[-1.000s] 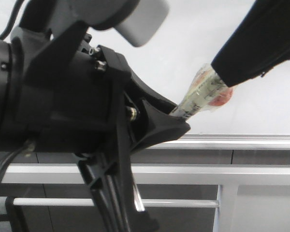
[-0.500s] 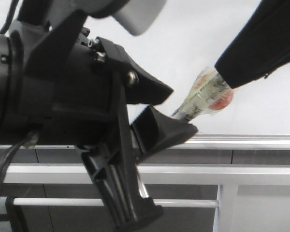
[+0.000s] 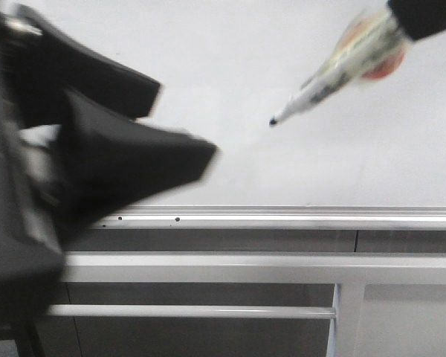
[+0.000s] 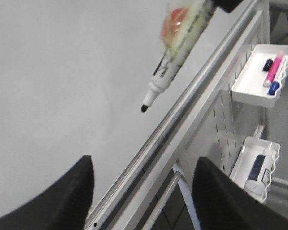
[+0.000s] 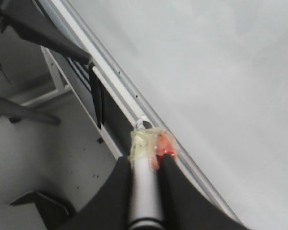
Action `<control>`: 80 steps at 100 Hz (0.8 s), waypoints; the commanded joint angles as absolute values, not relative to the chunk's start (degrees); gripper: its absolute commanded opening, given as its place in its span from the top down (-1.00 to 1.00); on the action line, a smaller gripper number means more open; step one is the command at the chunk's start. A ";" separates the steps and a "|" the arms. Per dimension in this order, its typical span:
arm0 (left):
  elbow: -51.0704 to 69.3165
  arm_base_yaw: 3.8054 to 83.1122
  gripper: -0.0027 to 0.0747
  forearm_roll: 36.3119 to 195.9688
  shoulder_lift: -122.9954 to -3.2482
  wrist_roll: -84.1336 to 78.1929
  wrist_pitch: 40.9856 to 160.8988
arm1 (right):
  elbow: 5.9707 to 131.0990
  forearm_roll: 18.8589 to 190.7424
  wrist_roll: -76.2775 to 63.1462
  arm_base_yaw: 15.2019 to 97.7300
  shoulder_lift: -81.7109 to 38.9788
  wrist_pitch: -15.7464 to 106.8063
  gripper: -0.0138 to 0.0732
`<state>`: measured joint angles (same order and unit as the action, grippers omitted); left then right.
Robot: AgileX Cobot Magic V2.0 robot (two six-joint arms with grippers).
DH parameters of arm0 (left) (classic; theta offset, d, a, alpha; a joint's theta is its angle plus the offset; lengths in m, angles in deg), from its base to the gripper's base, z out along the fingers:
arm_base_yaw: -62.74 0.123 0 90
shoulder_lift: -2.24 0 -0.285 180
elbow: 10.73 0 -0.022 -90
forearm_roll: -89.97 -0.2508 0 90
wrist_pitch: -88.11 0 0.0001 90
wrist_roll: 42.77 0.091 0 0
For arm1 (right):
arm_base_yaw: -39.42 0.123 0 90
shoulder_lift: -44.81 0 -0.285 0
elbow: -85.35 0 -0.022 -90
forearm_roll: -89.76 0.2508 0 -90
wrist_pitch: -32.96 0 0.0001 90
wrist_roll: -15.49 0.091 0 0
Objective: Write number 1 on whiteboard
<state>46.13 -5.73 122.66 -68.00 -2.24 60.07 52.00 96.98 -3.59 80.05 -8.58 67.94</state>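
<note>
Front view shows the right claw pinching a taped marker aslant, tip aimed at the whiteboard for writing; whether the tip touches, I cannot tell. No number 1 stroke shows yet. The left claw hangs spread and empty near the board's silver edge rail, off to the marker's left. Bare board lies all round the tip; the rail bounds any downstroke.

The right hand holds a marker, tip pointing at the bare whiteboard; the left hand is blurred.
</note>
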 commanded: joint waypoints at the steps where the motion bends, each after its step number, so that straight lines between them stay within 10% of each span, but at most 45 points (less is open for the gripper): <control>1: 46.54 -6.25 0.26 124.96 -62.66 -2.52 56.41 | 53.74 96.56 -3.62 80.09 -5.49 63.25 0.83; 24: 49.32 -6.25 0.99 128.64 -54.07 -2.52 56.41 | 48.14 96.56 -3.62 80.09 5.37 59.54 0.83; 80: 49.92 -6.13 0.98 133.64 -52.73 -2.52 55.76 | 27.11 96.56 1.80 80.09 20.87 41.08 0.83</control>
